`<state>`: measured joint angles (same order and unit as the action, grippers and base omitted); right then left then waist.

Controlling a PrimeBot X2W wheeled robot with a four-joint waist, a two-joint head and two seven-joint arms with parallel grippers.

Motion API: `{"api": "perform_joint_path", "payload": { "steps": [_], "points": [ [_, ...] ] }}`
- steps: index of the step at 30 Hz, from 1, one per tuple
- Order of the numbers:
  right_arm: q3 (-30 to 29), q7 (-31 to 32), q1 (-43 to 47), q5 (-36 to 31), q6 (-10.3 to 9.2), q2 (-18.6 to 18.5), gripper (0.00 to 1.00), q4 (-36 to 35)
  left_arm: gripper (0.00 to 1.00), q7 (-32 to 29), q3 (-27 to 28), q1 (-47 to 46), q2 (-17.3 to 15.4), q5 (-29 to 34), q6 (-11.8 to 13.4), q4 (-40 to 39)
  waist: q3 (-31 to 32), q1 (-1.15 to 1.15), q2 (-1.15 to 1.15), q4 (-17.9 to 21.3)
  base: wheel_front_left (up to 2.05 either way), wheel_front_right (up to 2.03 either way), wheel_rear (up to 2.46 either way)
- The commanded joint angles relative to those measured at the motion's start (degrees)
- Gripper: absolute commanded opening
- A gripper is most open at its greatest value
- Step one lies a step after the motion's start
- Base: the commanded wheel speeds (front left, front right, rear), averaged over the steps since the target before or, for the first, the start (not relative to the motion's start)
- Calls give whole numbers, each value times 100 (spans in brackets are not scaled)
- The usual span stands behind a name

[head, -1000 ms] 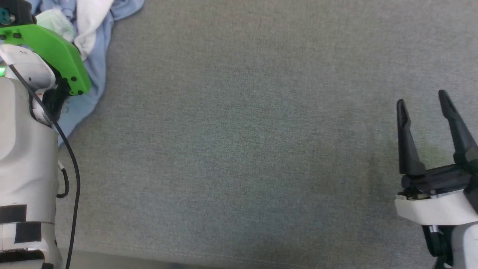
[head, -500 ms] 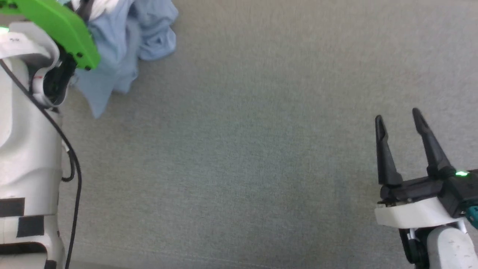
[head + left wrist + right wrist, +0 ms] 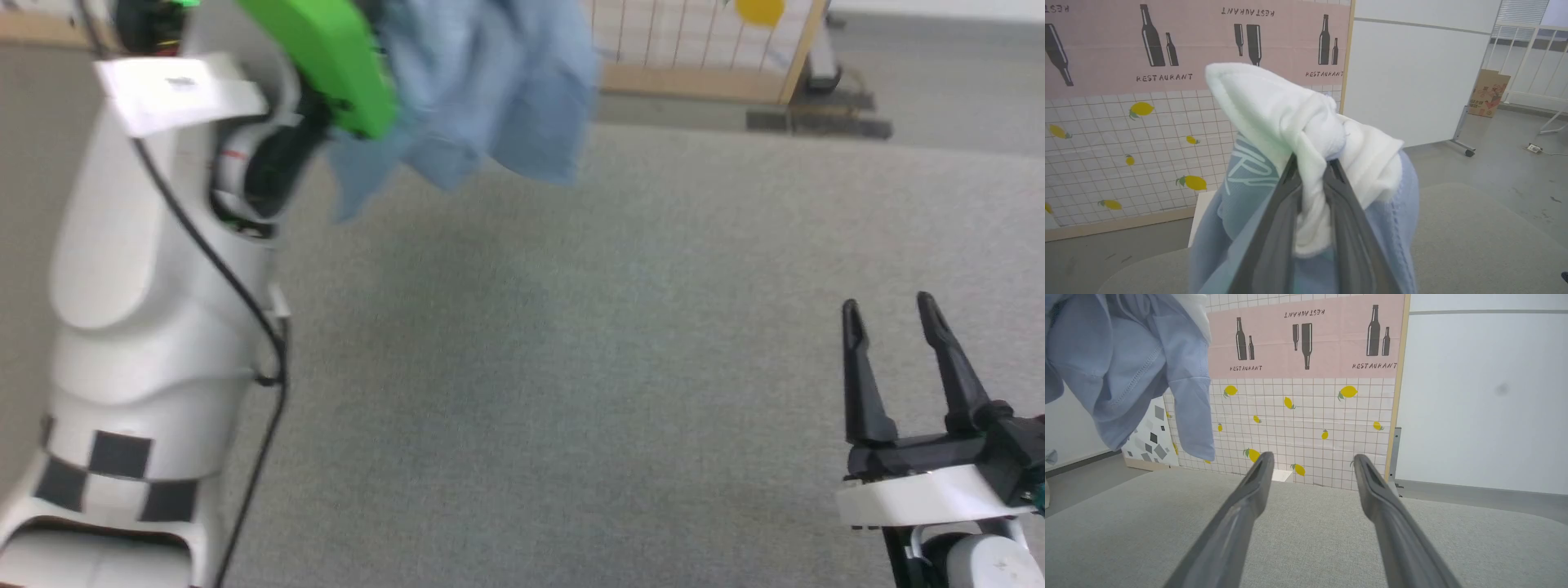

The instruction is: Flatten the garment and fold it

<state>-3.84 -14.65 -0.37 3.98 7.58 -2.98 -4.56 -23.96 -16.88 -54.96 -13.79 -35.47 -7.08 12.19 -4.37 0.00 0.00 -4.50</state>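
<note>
Above the grey surface (image 3: 571, 367), the garment (image 3: 498, 90) hangs pinched in the left end effector (image 3: 1312, 160), right end effector (image 3: 888, 300) spread.

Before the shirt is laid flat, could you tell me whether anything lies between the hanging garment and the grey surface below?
Nothing visible does. The garment hangs from the left gripper, jaws shut on its white fabric, above the grey surface. The right gripper stands open, apart from the cloth.
</note>
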Motion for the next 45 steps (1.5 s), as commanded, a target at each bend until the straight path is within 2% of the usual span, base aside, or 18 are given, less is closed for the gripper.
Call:
{"api": "perform_joint_path", "payload": {
  "steps": [1,7,14,19,24,26,29,30,31,32,33,34,39,42,45],
  "points": [
    [-50,-31,60,39,-9,9,100,-8,0,-9,-77,-102,113,-158,-39,-135,332,0,0,238,0,0,0],
    [-261,-33,12,46,-9,10,100,-112,0,28,-504,129,518,-378,-40,-530,298,0,0,510,0,0,0],
    [-436,-34,-39,45,-9,10,100,-222,0,688,-1405,814,772,-30,-40,-447,71,0,0,871,0,0,0],
    [-482,-34,-94,69,-9,10,100,-272,0,1507,-1881,1319,928,318,-22,161,-201,0,0,1101,0,0,0],
    [-447,-34,-239,103,-9,10,100,-295,0,2355,-2306,1601,1021,735,101,1123,-541,0,0,1298,0,0,0],
    [-423,-34,-319,111,-9,10,100,-290,0,2524,-2404,1682,1045,748,142,1585,-650,0,0,1360,0,0,0],
    [-422,-34,-402,121,-9,10,100,-274,0,2454,-2589,1772,1073,605,123,2225,-739,0,0,1396,0,0,0],
    [-424,-34,-414,120,-9,10,100,-262,5,2414,-2639,1789,1080,510,117,2399,-752,0,0,1393,0,0,0],
    [-426,-34,-417,118,-9,10,100,-252,36,2403,-2692,1780,1084,456,111,2501,-760,0,0,1384,0,0,0],
    [-432,-34,-419,114,-9,10,100,-237,62,2418,-2751,1770,1087,343,116,2559,-759,0,0,1361,0,0,0],
    [-438,-34,-421,110,-9,10,100,-224,93,2438,-2796,1759,1088,238,134,2575,-757,0,0,1338,0,0,0],
    [-445,-34,-416,111,-9,10,100,-216,100,2480,-2864,1721,1088,147,167,2597,-741,0,0,1295,0,0,0],
    [-488,-35,-379,110,-9,10,100,-183,100,2715,-3030,1507,1090,-192,282,2558,-550,0,0,1046,0,0,0],
    [-488,-35,-307,126,-9,10,100,-174,100,2914,-2994,1437,1090,-243,337,2438,-397,0,0,876,0,0,0],
    [-476,-35,-220,148,-9,10,100,-164,100,3234,-2798,1546,958,-277,511,2143,-251,0,0,724,0,0,0]
  ]
}}
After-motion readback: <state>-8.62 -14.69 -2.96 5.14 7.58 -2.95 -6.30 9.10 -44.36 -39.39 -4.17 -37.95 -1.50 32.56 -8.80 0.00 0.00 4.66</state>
